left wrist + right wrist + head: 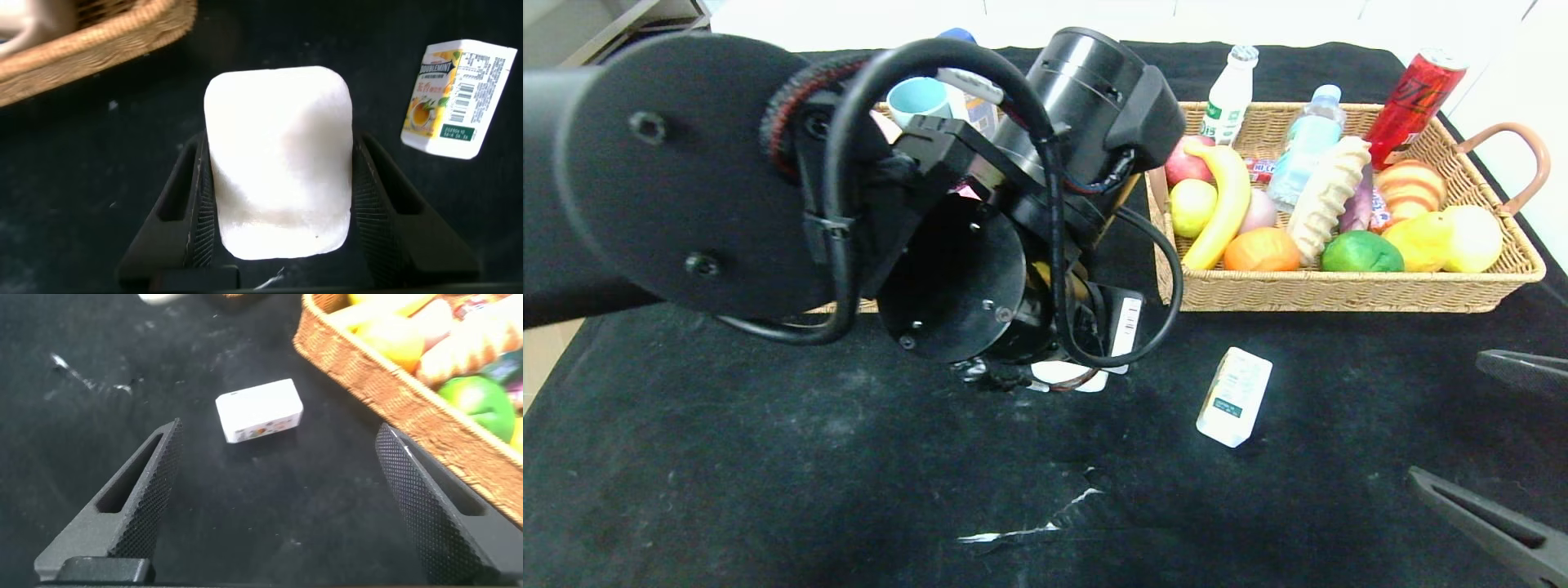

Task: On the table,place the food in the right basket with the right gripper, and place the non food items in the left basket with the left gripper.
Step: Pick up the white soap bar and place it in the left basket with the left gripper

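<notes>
Left wrist view showed the plain white rounded bar point(279, 159) clamped between the left gripper point(278, 204) jaws, just above the black-clothed table point(98, 188), with the left basket point(98, 37) rim nearby. Carrying it well probably meant lifting clear of that rim before letting go. The right gripper point(278, 498) hung spread wide and empty near the small white box point(259, 410), beside the right basket point(1339, 290).

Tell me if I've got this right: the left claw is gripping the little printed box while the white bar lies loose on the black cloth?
Swapped. The left wrist view shows the left gripper clamped on the plain white bar; the printed box lies loose on the cloth.
</notes>
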Robot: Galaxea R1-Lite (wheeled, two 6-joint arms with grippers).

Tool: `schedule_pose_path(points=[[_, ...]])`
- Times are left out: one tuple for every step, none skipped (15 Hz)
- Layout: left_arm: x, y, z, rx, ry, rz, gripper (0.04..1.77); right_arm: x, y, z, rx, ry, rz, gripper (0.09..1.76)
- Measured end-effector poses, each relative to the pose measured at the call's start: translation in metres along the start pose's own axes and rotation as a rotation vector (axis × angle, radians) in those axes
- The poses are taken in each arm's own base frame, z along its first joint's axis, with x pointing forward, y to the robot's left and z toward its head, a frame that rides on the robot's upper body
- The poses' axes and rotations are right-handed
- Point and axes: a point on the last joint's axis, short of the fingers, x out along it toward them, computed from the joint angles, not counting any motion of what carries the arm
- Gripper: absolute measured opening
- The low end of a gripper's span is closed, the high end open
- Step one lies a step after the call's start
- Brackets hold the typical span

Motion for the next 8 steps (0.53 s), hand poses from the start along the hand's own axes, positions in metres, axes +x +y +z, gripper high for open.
schedule_pose_path(points=[[-0.005, 0.005, -0.001, -0.004, -0.002, 0.004, 1.01, 0.001, 0.001, -0.001, 0.001, 0.003, 0.005, 1.71], [-0.011, 0.012, 0.0, -0.012, -0.008, 0.009, 1.01, 0.001, 0.001, -0.001, 0.001, 0.005, 0.009, 1.71], [-0.015, 0.02, 0.0, -0.02, -0.01, 0.02, 1.01, 0.001, 0.001, -0.001, 0.001, 0.006, 0.011, 1.71], [-0.019, 0.029, 0.0, -0.03, -0.013, 0.035, 1.01, 0.002, 0.002, -0.002, 0.001, 0.007, 0.013, 1.71], [-0.022, 0.038, 0.0, -0.043, -0.016, 0.05, 1.01, 0.002, 0.002, -0.002, 0.001, 0.007, 0.013, 1.71], [-0.027, 0.049, 0.001, -0.061, -0.022, 0.067, 1.01, 0.002, 0.002, -0.002, 0.002, 0.007, 0.014, 1.71], [-0.03, 0.058, 0.001, -0.073, -0.024, 0.082, 1.01, 0.002, 0.002, -0.002, 0.001, 0.008, 0.015, 1.71], [-0.033, 0.067, -0.001, -0.082, -0.022, 0.099, 1.01, 0.002, 0.002, -0.002, 0.002, 0.008, 0.015, 1.71]])
